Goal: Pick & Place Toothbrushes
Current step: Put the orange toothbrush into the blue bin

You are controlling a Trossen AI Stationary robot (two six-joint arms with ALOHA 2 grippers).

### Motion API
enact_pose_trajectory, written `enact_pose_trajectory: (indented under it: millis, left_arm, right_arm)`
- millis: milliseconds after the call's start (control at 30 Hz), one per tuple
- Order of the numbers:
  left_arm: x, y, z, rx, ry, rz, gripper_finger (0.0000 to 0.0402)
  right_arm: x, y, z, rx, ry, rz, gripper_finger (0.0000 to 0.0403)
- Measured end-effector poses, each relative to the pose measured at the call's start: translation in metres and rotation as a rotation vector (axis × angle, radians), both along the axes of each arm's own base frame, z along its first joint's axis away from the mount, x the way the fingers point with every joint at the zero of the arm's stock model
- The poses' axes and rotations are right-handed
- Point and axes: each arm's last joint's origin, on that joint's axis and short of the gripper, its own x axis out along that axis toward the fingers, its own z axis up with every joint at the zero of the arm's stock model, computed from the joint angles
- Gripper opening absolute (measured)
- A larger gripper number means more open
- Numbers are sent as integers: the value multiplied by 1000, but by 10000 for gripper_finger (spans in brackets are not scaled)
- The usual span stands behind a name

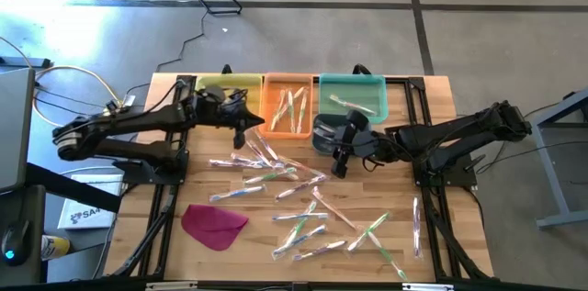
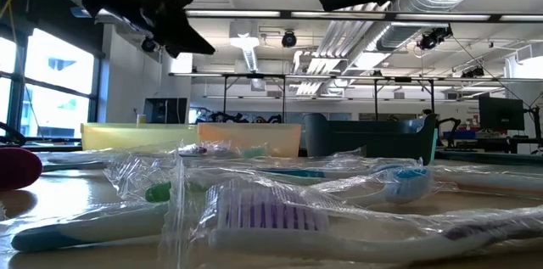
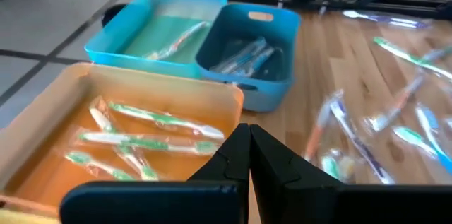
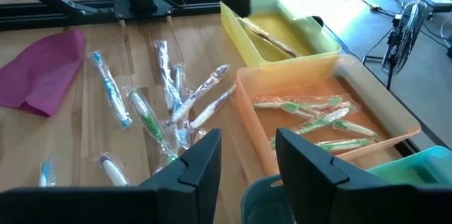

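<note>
Several wrapped toothbrushes (image 1: 294,201) lie scattered on the wooden table, and some fill the low view (image 2: 263,214). More green-handled ones lie in the orange bin (image 3: 212,95) (image 1: 267,107). My left gripper (image 1: 244,128) (image 3: 248,146) hangs shut, with nothing between its fingers, above the orange bin's near left corner. My right gripper (image 1: 338,164) (image 4: 247,150) stands open over the table, near the dark blue bin (image 1: 322,137), holding nothing.
A yellow bin (image 1: 228,83) with one toothbrush, the orange bin, and a teal bin (image 1: 353,81) stand in a row along the far edge. A magenta cloth (image 1: 214,224) lies at the near left. Single toothbrushes lie toward the right edge (image 1: 416,222).
</note>
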Motion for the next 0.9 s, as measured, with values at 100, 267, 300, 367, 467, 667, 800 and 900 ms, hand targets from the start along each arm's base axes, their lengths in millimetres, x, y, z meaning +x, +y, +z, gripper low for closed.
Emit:
enact_pose_trajectory:
  millis: [100, 267, 300, 367, 467, 667, 800, 900]
  left_arm:
    - [-11, -5, 6, 18, -16, -26, 1]
    - [-33, -16, 19, 40, -55, -39, 0]
    - [-36, -18, 22, 46, -70, -42, 0]
    - [-41, -22, 27, 57, -98, -53, 0]
    - [-44, -26, 30, 64, -117, -68, 0]
    - [-44, -26, 26, 46, -76, -73, 0]
    - [-41, -25, 20, 28, -35, -72, 0]
    - [-41, -25, 15, 10, 11, -73, 0]
  right_arm:
    - [1, -2, 1, 2, -7, -6, 128]
    - [1, -5, 1, 4, -11, -18, 128]
    - [1, -6, 1, 4, -12, -21, 128]
    - [2, -8, 1, 3, -15, -29, 128]
    - [2, -13, 1, 4, -17, -45, 128]
    - [3, -21, 2, 5, -23, -73, 128]
    - [3, -24, 2, 31, -35, -101, 128]
    - [3, -26, 1, 78, -49, -129, 128]
